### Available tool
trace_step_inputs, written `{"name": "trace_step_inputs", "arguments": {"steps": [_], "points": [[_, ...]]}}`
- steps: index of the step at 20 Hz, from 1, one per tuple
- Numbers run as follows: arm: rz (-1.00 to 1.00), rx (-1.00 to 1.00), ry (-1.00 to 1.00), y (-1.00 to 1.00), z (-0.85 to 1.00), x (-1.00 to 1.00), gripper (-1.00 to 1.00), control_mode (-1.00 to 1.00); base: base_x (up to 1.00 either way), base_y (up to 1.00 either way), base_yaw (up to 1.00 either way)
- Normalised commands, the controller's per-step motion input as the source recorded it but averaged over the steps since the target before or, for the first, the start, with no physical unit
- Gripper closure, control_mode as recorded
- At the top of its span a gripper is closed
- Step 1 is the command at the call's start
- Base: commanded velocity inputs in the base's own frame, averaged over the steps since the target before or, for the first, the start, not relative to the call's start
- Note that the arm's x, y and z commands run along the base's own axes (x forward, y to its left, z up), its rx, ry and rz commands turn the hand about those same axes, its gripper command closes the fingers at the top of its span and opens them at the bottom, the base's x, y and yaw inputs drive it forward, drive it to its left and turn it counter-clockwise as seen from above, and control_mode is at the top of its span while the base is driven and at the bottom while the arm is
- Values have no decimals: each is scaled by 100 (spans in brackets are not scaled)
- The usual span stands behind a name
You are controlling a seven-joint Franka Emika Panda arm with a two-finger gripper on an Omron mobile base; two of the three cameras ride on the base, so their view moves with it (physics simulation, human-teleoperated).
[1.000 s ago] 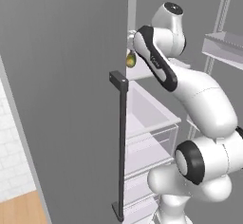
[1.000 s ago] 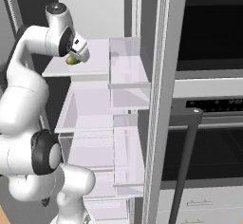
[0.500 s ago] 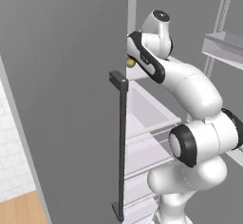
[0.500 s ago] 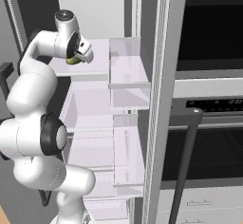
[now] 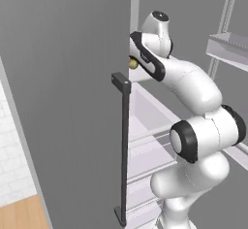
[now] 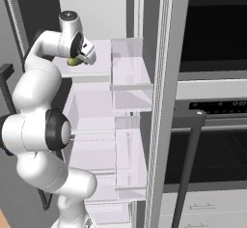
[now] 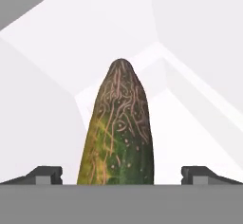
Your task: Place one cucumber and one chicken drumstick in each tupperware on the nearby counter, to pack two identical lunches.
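The cucumber [image 7: 121, 133] between the open claw's [image 7: 121, 174] tips has a rough, matt green-yellow skin with pale veins and small dots. The fridge shelf [image 7: 190, 137] behind it looks like smooth white plastic. Right of the claw, the door bins [image 6: 130, 72] are clear, slightly glossy plastic. The fridge door [image 5: 63, 102] is smooth matt grey, its handle [image 5: 124, 145] dark and matt.

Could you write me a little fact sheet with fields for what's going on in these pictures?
place: open fridge with pale shelves, beside a dark oven
arm: reaches up to an upper fridge shelf
gripper: open, finger tips wide apart on either side of the cucumber
cucumber: dark green with yellowish patches, lying lengthwise between the finger tips, not clamped
fridge door: swung open, with a dark bar handle
lunch packing: not yet begun
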Motion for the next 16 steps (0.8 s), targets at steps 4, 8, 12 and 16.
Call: {"name": "trace_step_inputs", "arguments": {"steps": [4,8,12,16], "points": [[0,-3,0,33,-46,14,100,-100,0,0,0],[0,0,-10,6,-21,4,100,-100,0,0,0],[0,0,-4,-11,-9,-16,100,-100,0,0,0],[0,10,-22,-46,2,-98,100,-100,0,0,0]]}}
